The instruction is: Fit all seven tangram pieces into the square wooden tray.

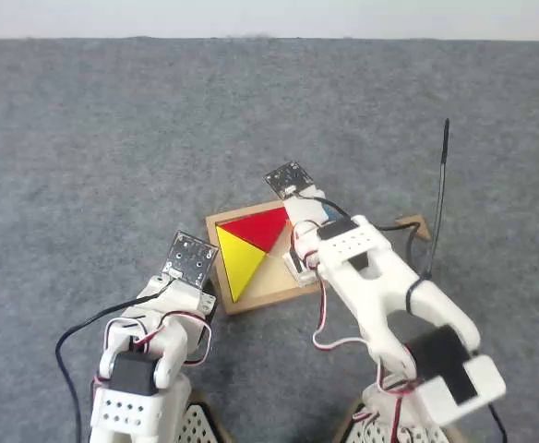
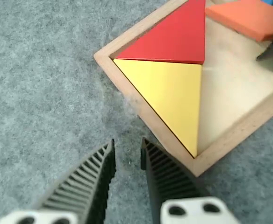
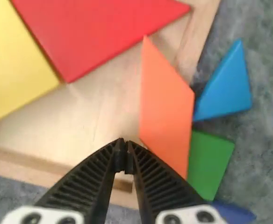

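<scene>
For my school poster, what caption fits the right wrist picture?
Shut end effector above the wooden tray, beside an orange parallelogram; red triangle and yellow triangle sit inside.

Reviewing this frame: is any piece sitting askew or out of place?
Yes. The orange parallelogram lies askew across the wooden tray's rim, partly inside and partly over the edge, not seated like the red triangle and yellow triangle. The blue triangle and green piece lie outside on the carpet.
</scene>
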